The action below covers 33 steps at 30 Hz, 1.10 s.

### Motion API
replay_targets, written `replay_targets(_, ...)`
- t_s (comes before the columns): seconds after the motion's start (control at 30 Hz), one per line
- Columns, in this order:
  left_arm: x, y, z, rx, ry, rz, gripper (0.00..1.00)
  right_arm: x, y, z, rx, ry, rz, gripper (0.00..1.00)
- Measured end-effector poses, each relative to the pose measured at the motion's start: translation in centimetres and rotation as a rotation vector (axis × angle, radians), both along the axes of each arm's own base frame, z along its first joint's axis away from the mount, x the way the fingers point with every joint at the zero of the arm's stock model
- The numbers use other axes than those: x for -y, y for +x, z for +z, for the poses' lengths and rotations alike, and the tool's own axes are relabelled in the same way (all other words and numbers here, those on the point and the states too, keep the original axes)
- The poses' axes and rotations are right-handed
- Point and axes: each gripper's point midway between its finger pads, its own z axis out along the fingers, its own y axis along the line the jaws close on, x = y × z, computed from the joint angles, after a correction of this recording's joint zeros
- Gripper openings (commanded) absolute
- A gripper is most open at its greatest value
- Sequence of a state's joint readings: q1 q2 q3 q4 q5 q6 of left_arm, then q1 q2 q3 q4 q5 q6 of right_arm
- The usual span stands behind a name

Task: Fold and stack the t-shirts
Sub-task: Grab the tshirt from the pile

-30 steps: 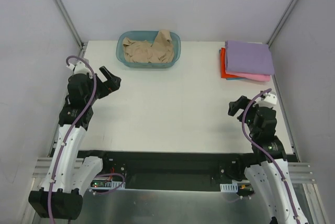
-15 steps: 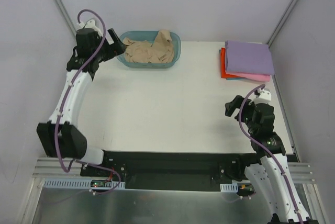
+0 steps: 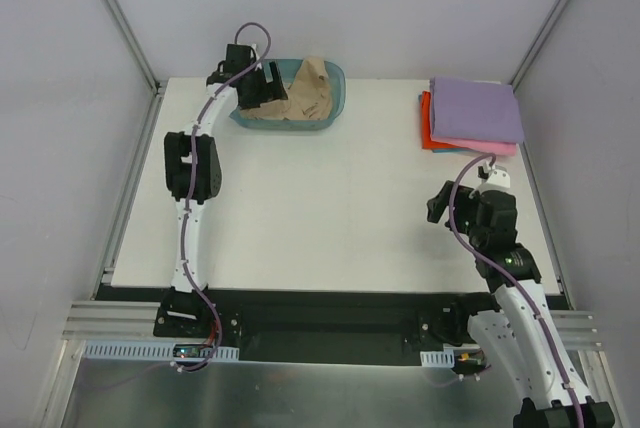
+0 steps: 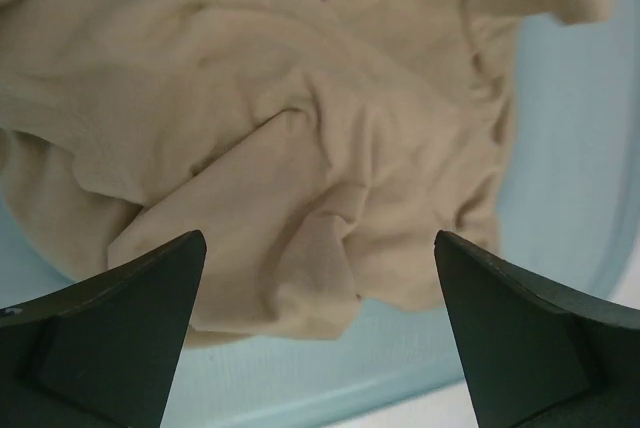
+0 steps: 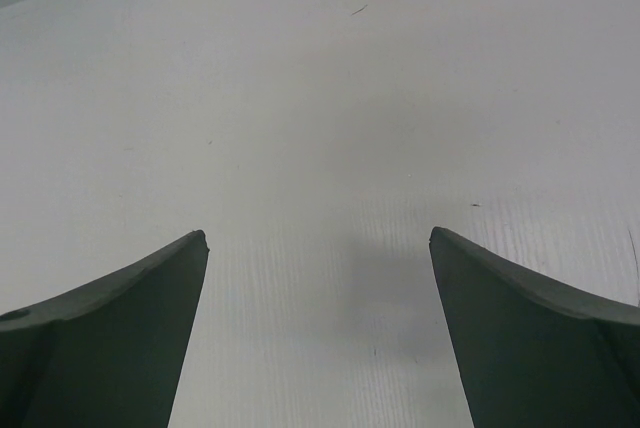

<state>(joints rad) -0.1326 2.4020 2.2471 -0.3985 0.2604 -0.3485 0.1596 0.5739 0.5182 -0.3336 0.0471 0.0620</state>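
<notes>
near edge, right side: right pincer (image 5: 318, 236) hangs low over the white surface (image 3: 330, 198), jaws spread wide, nothing between them. its wrist view shows matte sheet with faint fine ribbing and a bit of the teal tub at the top left corner. judgement: parked off to the side so it does not block the other arm, and open so it can take a hem once cloth is laid out.

far left: left arm is stretched almost fully out. left pincer (image 4: 320, 238) sits directly over the tan shirt (image 4: 300, 148), jaws wide apart and gripping nothing. cannot tell whether the tips touch cloth yet.

tan shirt: crumpled heap inside the teal tub (image 3: 337, 100). soft matte knit with deep rounded creases, and one corner peaks above the far rim. a raised fold lies between the jaws, likely the pinch point. step in hand, as i judge it: lifting this last unfolded shirt out.

tub: translucent plastic, rounded rectangle, smooth walls.

far right corner: folded stack. lilac shirt (image 3: 476, 108) lies on top, a pink shirt (image 3: 482, 146) edge shows below it, and a red-orange shirt (image 3: 427, 124) edge shows at the left. all are flat squared rectangles, probably kept there to leave the middle for folding.
</notes>
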Motion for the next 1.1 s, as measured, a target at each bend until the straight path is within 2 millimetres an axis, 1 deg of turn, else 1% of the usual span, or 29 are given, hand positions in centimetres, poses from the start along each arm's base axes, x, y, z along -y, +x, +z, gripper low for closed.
replay_targets(0.03,0.2,-0.2,-1.9,-0.040,0.010,-0.001,0.99,0.0,0.0,-0.1,-0.006,-0.001,0.000,0.97)
replay_targets(0.1,0.6,-0.8,-4.7,-0.100,0.041,0.004,0.99,0.0,0.1,-0.4,-0.017,-0.003,0.001,0.97)
replay_targets(0.17,1.0,-1.3,-6.4,-0.133,0.081,0.008,0.99,-0.1,0.1,-0.6,-0.026,-0.003,0.002,0.97)
replay_targets(0.23,1.6,-1.6,-7.0,-0.133,0.127,0.005,0.99,-0.1,0.1,-0.7,-0.029,-0.003,0.002,0.97)
replay_targets(0.37,2.7,-1.6,-6.9,-0.109,0.183,0.003,0.99,-0.1,0.1,-0.6,-0.027,-0.003,0.003,0.97)
replay_targets(0.47,3.2,-1.7,-6.9,-0.102,0.209,0.005,0.88,-0.1,0.0,-0.4,-0.019,-0.002,0.003,0.97)
replay_targets(0.5,3.3,-1.7,-6.9,-0.100,0.211,0.003,0.83,-0.1,0.0,-0.3,-0.014,-0.001,0.003,0.97)
replay_targets(0.53,3.4,-1.7,-6.9,-0.099,0.214,0.002,0.71,-0.1,0.0,-0.2,-0.008,0.000,0.003,0.97)
replay_targets(0.6,3.2,-1.6,-7.0,-0.097,0.223,0.011,0.51,0.0,-0.1,0.1,0.003,0.002,0.002,0.97)
replay_targets(0.63,3.2,-1.6,-7.1,-0.097,0.226,0.012,0.29,0.0,-0.1,0.2,0.009,0.002,0.002,0.97)
replay_targets(0.67,3.2,-1.6,-7.2,-0.100,0.225,0.010,0.20,0.0,-0.2,0.4,0.016,0.003,0.002,0.97)
replay_targets(0.7,3.3,-1.5,-7.3,-0.100,0.218,0.000,0.05,0.0,-0.2,0.5,0.019,0.004,0.002,0.97)
replay_targets(0.73,3.6,-1.6,-7.4,-0.101,0.209,-0.015,0.00,0.0,-0.3,0.6,0.026,0.004,0.003,0.97)
replay_targets(0.83,3.9,-1.7,-7.3,-0.102,0.194,-0.044,0.00,-0.1,-0.3,0.9,0.038,0.007,0.012,0.97)
replay_targets(0.93,4.5,-1.6,-6.6,-0.087,0.174,-0.068,0.00,-0.5,-0.5,0.9,0.037,0.012,0.036,0.97)
replay_targets(1.03,5.1,-1.5,-4.9,-0.062,0.144,-0.093,0.00,-0.7,-0.7,1.1,0.047,0.018,0.052,0.97)
replay_targets(1.07,5.3,-1.7,-4.0,-0.053,0.139,-0.098,0.00,-0.8,-0.8,1.3,0.055,0.021,0.057,0.97)
replay_targets(1.1,5.4,-1.9,-2.2,-0.032,0.133,-0.105,0.00,-0.9,-0.8,1.5,0.064,0.024,0.062,0.97)
